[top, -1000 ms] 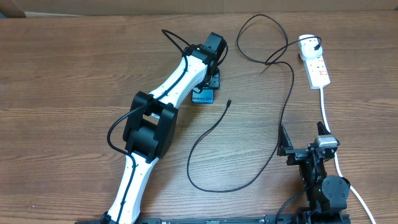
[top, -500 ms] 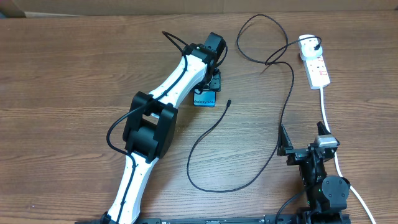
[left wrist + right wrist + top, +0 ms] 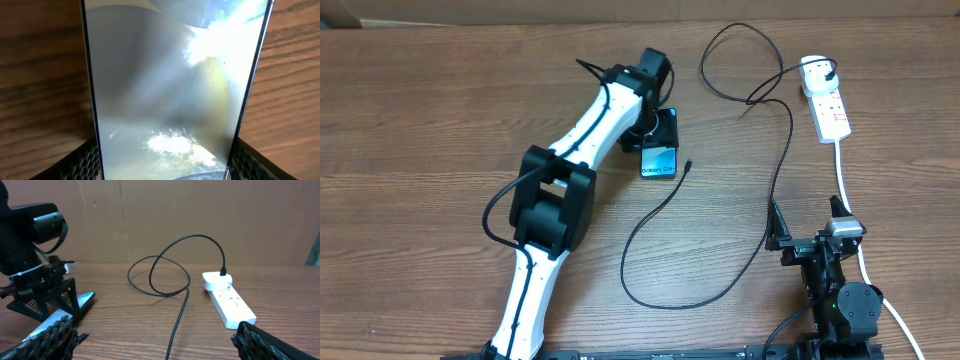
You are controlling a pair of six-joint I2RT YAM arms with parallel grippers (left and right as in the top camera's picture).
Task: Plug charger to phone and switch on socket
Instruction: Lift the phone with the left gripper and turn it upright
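Observation:
In the overhead view my left gripper is shut on the phone, whose blue screen faces up on the table. In the left wrist view the phone fills the space between both fingers of that gripper. The charger's black cable lies loose, and its connector tip rests just right of the phone. Its plug sits in the white socket strip at the far right. My right gripper is open and empty at the front right, with the cable running past its fingers.
The strip's thick white cord runs down the right side past my right arm. The cable makes a loop at the back centre and a wide bend at the front. The right wrist view shows the strip and the tip.
My left gripper has slid the phone to the right, closer to the connector tip, and turned it. The right arm, cable and strip have not moved.

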